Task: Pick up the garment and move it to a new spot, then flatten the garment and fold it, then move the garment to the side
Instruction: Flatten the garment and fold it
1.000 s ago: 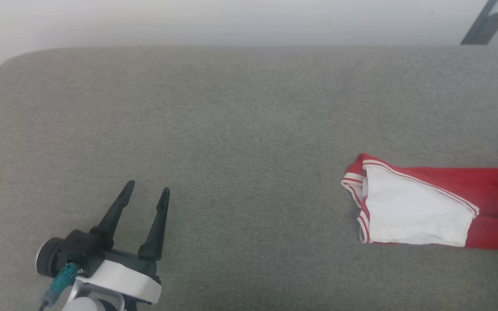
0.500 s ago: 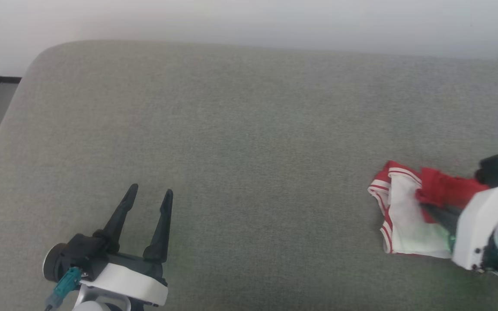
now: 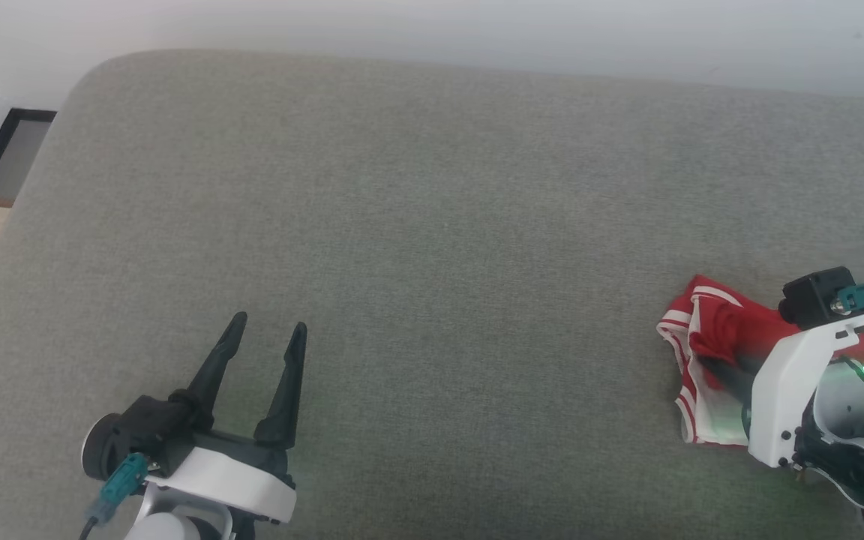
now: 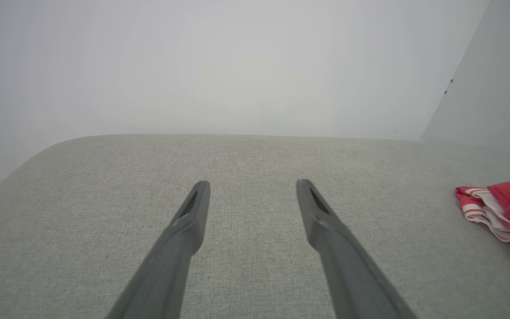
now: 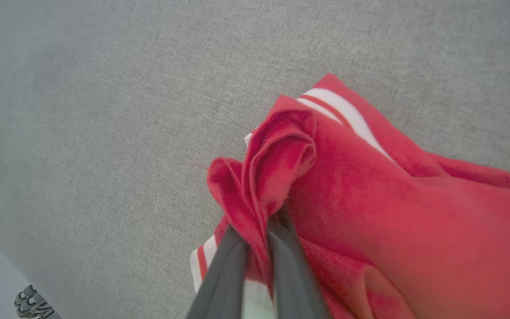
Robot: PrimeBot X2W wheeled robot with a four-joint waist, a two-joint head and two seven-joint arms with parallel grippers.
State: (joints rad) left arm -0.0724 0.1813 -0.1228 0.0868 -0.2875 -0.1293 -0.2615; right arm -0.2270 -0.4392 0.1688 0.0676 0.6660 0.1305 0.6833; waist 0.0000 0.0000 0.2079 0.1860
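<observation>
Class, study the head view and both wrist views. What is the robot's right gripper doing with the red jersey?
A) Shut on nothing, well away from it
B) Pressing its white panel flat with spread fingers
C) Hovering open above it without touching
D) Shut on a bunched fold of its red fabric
D: in the right wrist view the right gripper has its two fingers drawn together, with a bunched red fold of the garment pinched between them.

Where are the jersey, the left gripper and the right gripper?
jersey (image 5: 414,199), right wrist view, red body fabric.
left gripper (image 3: 269,322), head view, midway between its open fingers' tips.
right gripper (image 5: 257,226), right wrist view, between fingers shut on the jersey.
</observation>
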